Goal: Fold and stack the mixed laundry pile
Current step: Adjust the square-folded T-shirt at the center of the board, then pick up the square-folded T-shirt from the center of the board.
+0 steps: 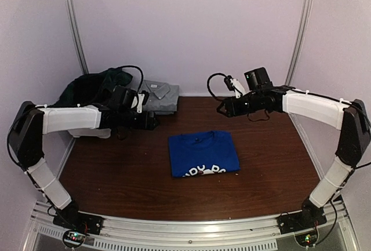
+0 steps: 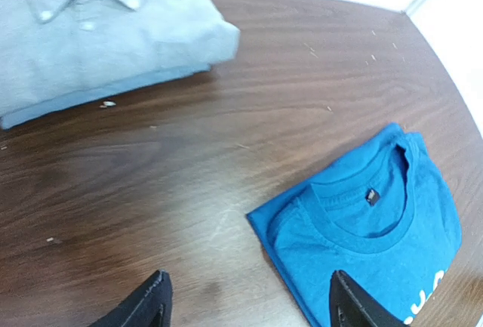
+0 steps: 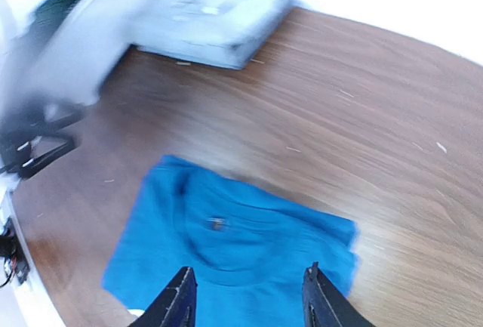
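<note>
A royal-blue T-shirt (image 1: 203, 153) lies folded on the middle of the table with white print at its near edge. It also shows in the left wrist view (image 2: 377, 244) and in the right wrist view (image 3: 226, 244). A dark green and black heap of garments (image 1: 87, 86) sits at the back left, partly hidden by my left arm. My left gripper (image 1: 152, 122) (image 2: 249, 308) is open and empty above bare wood, left of the T-shirt's collar. My right gripper (image 1: 223, 108) (image 3: 249, 297) is open and empty, raised behind the T-shirt.
A folded light grey collared shirt (image 1: 160, 96) (image 2: 98, 32) (image 3: 219, 17) lies at the back of the table beside the heap. A white object (image 1: 87, 132) shows under my left forearm. White walls close the back and sides. The right wrist view is motion-blurred.
</note>
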### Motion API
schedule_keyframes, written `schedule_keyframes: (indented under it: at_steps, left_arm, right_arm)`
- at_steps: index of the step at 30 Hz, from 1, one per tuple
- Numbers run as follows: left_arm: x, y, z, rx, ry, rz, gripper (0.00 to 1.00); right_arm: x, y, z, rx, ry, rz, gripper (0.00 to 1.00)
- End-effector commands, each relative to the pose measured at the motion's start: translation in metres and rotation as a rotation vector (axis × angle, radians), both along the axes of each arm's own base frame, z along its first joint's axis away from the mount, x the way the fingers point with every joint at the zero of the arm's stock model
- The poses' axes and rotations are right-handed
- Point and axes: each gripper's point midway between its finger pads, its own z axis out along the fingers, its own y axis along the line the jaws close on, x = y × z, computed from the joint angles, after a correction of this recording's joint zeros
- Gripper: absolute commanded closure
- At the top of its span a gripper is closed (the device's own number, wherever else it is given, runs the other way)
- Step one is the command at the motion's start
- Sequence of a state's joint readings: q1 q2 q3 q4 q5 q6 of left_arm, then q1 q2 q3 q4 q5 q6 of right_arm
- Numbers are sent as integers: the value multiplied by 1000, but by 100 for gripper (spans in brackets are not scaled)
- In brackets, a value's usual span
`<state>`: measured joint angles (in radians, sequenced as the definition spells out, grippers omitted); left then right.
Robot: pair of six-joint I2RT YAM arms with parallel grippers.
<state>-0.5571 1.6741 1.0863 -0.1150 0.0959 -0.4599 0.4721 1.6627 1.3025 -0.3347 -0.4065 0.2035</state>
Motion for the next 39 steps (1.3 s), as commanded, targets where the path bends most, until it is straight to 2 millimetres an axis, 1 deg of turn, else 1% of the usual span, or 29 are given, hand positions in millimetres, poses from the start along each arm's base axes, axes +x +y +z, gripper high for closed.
schedule_keyframes:
  at_steps: [1,4,5,7,10,12,14,18,22,25,27,30,32,34,35,37,39]
  left_arm:
    - [-11,20,-8,-27,63,51,28]
    - [-21,27,-12,-29,87,68,28]
    - [-25,30,-15,-28,98,75,27]
    - [-31,34,-18,-41,113,88,27]
    - [-38,36,-24,-71,148,93,26]
    - [-43,37,-30,-83,173,92,26]
    - [-48,38,-35,-88,194,94,26]
    - [-51,43,-40,-83,207,109,26]
    - [-51,46,-41,-82,209,119,26]
    - [-51,45,-44,-83,215,115,26]
    - [-51,43,-45,-89,222,108,25]
    - [-51,42,-47,-93,227,106,25]
    - [-51,42,-51,-90,233,108,25]
    - [-51,41,-56,-87,240,105,25]
    - [-51,40,-59,-87,246,103,25]
    - [-51,38,-63,-93,257,94,25]
    - [-49,35,-65,-103,258,90,25]
  right_arm:
    - [-55,52,-8,-86,8,143,53]
    - [-96,94,-19,-90,-2,270,56]
    - [-108,105,-26,-98,-8,312,56]
    - [-129,125,-42,-116,-9,390,57]
    - [-154,151,-61,-128,-11,486,62]
    - [-163,165,-77,-140,2,531,64]
    - [-168,178,-88,-168,0,564,65]
    - [-176,196,-111,-222,8,605,67]
    - [-181,202,-130,-268,24,622,68]
    - [-181,202,-148,-300,51,620,60]
    - [-181,202,-160,-329,57,617,58]
    - [-182,200,-178,-408,48,613,59]
    - [-179,195,-188,-481,33,599,61]
    - [-172,187,-195,-556,11,565,65]
    - [-169,184,-195,-584,-2,550,69]
    - [-163,178,-194,-630,-26,517,79]
    - [-157,173,-188,-670,-67,506,93]
